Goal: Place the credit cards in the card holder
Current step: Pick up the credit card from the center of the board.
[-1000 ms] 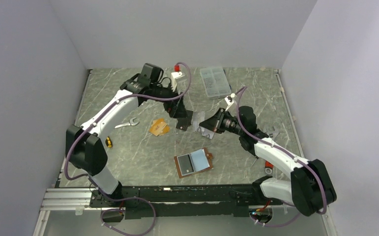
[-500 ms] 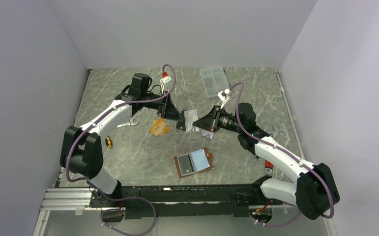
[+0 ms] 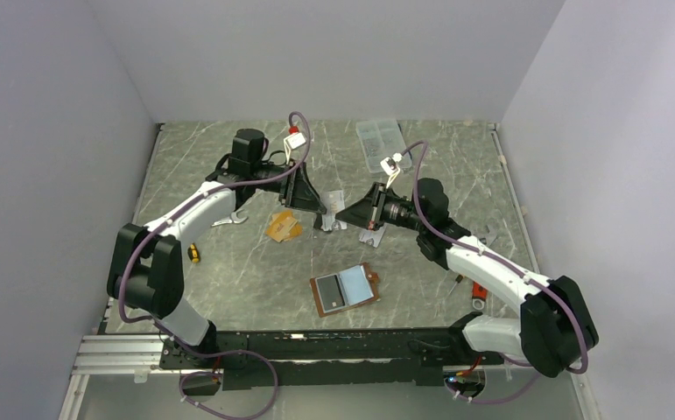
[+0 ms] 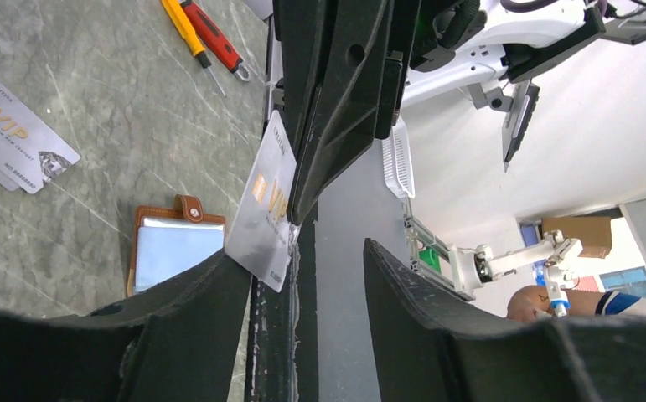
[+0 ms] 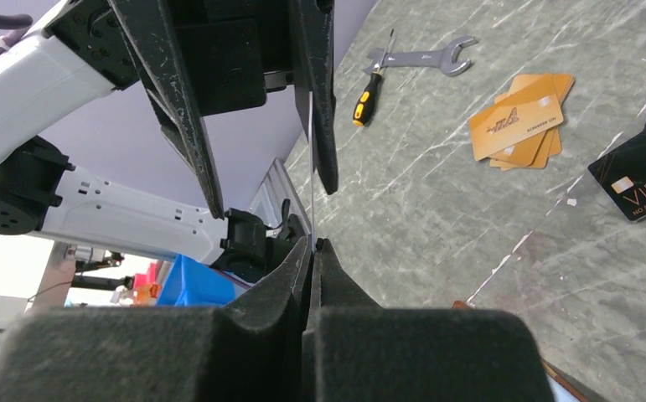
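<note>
Evidently a hand-to-hand pass is under way above the middle of the table (image 3: 246, 262); the right gripper (image 5: 312, 244) is pressed together on one edge of a silver-grey card (image 4: 262, 209), holding it on edge and clear of the surface; the left gripper (image 4: 302, 255) has its jaws spread on either side of that card, one finger close against its face and the other well apart, so it pinches nothing. The card holder (image 3: 345, 290) lies open on the near side of the table, pale pockets up, nearer than both grippers; the orange-tan cards (image 5: 520, 121) sit fanned to the left of the grippers, a black card (image 5: 642, 180) is near them, and spare silver-grey cards (image 4: 13, 130) lie flat on the table.

The held card looks light, thin and stiff, with a glossy face, so I judge it likely to slip or swivel if pinched at a corner; pads set flat across both faces, close to a short edge, would leave most of its length free to enter a pocket; the right jaws should part only once the left has a firm hold; the holder looks soft and unanchored, and may slide when a card pushes in.
</note>
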{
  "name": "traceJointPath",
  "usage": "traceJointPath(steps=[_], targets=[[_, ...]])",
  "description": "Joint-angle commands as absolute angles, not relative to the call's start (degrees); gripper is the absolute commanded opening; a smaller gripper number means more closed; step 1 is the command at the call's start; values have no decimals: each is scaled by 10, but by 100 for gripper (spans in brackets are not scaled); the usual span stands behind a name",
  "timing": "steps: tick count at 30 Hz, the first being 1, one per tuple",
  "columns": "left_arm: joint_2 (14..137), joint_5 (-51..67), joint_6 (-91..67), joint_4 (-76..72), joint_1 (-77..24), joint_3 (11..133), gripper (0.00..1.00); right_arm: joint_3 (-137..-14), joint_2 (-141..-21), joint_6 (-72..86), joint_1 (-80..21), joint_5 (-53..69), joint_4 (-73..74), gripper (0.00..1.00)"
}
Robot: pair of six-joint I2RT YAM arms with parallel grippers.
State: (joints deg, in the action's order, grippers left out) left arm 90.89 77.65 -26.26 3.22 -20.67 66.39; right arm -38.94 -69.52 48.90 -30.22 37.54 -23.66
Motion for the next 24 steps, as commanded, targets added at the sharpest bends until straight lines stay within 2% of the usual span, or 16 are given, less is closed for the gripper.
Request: traceJointPath(steps=[1, 5, 9, 13, 16, 24], targets=[[888, 818, -342, -84, -207, 647, 52, -409, -698, 490, -309, 364, -269, 0], [894, 834, -408, -166, -207, 632, 34, -404, -700, 491, -311, 358, -269, 0], [896, 836, -406, -164, -207, 636, 23, -408, -702, 501, -312, 369, -284, 0], [897, 836, -385, -137, -207, 648, 15, -409, -711, 525, -312, 390, -319, 13], [900, 837, -383, -132, -207, 652, 11, -407, -721, 552, -312, 403, -355, 16], [902, 829, -335, -77, -207, 661, 10, -399, -729, 596, -312, 407, -416, 15]])
